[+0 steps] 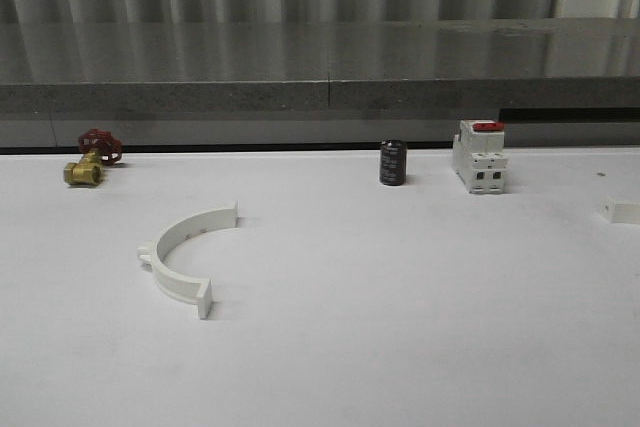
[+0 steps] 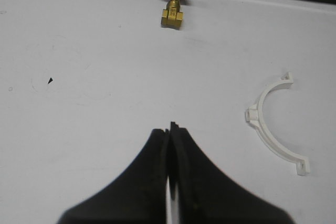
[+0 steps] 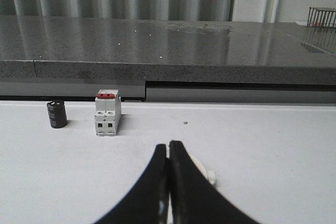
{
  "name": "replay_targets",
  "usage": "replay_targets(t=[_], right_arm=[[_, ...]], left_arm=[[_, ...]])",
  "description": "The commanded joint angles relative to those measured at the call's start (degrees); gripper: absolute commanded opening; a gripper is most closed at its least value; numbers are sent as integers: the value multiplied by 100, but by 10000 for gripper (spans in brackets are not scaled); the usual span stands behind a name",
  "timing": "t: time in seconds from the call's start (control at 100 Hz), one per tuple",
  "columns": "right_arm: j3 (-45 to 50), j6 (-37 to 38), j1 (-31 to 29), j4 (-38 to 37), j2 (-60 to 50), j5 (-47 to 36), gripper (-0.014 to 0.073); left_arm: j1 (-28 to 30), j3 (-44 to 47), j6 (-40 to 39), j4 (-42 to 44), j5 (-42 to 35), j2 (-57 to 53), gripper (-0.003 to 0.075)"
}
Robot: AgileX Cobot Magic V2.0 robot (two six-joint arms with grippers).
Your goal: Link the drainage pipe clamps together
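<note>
Left hand (image 2: 170, 129): closed, empty.
Right hand (image 3: 168, 148): closed, empty.
White plastic semicircular clamp (image 1: 187, 252): flat on white tabltop (image 1: 400, 297), left of centre.

front: low, faces forward across table (image 1: 400, 347) | left wrist: high, tilted down, shares valve (image 2: 175, 3) | right wrist: low, level, shares switch (image 3: 107, 113)

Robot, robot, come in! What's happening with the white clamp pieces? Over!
Both tools, left and right, shut, empty. One clamp half lying untouched; a white piece partly hidden behind right tool. Nothing blocking.
</note>
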Motion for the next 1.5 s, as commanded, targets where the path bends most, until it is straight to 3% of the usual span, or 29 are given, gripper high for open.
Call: replay_targets(t=[0.0,0.15,0.42,0.63,0.85,0.97,1.19,1.49], right_arm=[[-95,-16,-34,-56,-84,-506,-67],[-272,-21,-34,-56,-78,-404,-67],[-1547,-21,-11,-123,539,1359,-67],[-2782,-21,-11,-95,1831,2679,-67],[-3935,-21,-11,-56,3477,3079,-60],[-4539,-21,-11,50,4345,3631,62],[-5158,-21,-11,245,5359,3790,465],[-5694,-21,-551,263,6807,4022,489]], left_arm=[[12,188,8,-7,-630,-489,-21],[12,736,8,-10,-845,-1324,-21],[12,1347,8,-20,-1019,-2536,-21],[12,1401,8,-20,-1019,-2868,-21],[12,1401,8,-20,-999,-2868,-21],[12,1401,8,-20,-999,-2868,-21],[12,1401,8,-20,-999,-2868,-21],[12,1401,8,-20,-999,-2868,-21]])
